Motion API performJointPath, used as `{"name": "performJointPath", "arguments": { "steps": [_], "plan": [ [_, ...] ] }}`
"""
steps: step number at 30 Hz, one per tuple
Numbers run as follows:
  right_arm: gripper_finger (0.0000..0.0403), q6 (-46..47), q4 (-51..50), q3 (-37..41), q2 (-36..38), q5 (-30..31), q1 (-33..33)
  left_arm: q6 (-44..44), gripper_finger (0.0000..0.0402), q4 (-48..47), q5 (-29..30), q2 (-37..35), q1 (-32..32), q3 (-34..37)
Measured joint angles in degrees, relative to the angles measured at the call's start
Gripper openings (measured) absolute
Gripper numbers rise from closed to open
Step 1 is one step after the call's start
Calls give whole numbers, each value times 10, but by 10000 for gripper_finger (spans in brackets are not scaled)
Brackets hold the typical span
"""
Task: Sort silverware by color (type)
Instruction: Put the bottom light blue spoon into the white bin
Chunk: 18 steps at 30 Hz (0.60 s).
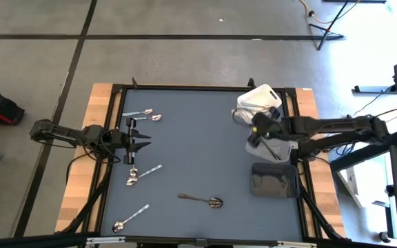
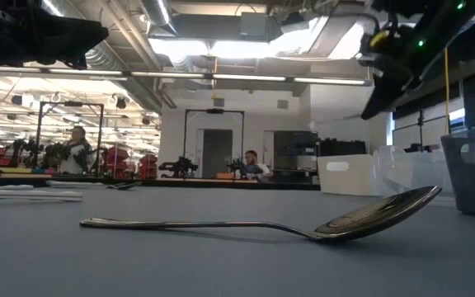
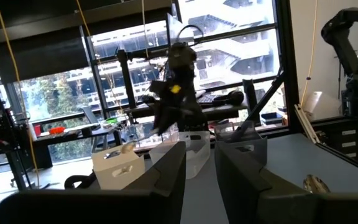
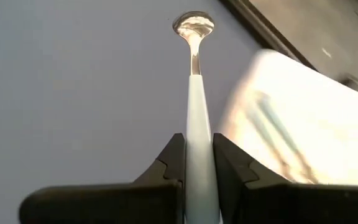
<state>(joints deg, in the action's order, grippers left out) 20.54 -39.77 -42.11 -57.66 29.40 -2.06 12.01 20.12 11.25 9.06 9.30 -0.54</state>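
My right gripper [image 4: 197, 155] is shut on a shiny silver spoon [image 4: 193, 74] and hovers above the table beside the white bin [image 1: 276, 148]. In the high view this gripper [image 1: 253, 138] sits near the right-hand bins. My left gripper [image 1: 140, 140] is open and empty above the table's left side. Silver spoons lie flat on the grey mat: a pair at the far left [image 1: 147, 114], a pair at mid left [image 1: 142, 174], and one near the near edge [image 1: 129, 218]. A dark spoon [image 1: 202, 200] lies flat near the middle front, and it is large in the low view [image 2: 262, 224]. My right gripper pinches the silver spoon's handle [image 4: 197, 134] between its two fingers. The spoon runs lengthwise along the fingers and its bowl [image 4: 193, 25] sticks out beyond the fingertips. The spoon is lifted clear of the table.
A clear bin [image 1: 259, 102] stands at the far right. The white bin lies below my right arm and a dark bin [image 1: 274, 180] sits nearer. The table's wooden edges [image 1: 95, 124] flank the mat. People show in the room behind [image 2: 252, 163].
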Motion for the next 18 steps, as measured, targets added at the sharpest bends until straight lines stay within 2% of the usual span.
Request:
{"name": "performJointPath", "arguments": {
  "steps": [5, 9, 18],
  "plan": [
    [37, -43, -34, 0, 1, -26, -110, 1, 80, 0, 2, 0, 0, 0],
    [37, -83, -30, 0, -27, -58, -185, 1, 80, 0, 3, 0, 0, 0],
    [37, -170, 6, -1, -85, -106, -294, 1, 80, 0, 2, 0, 0, 0]
  ]
}}
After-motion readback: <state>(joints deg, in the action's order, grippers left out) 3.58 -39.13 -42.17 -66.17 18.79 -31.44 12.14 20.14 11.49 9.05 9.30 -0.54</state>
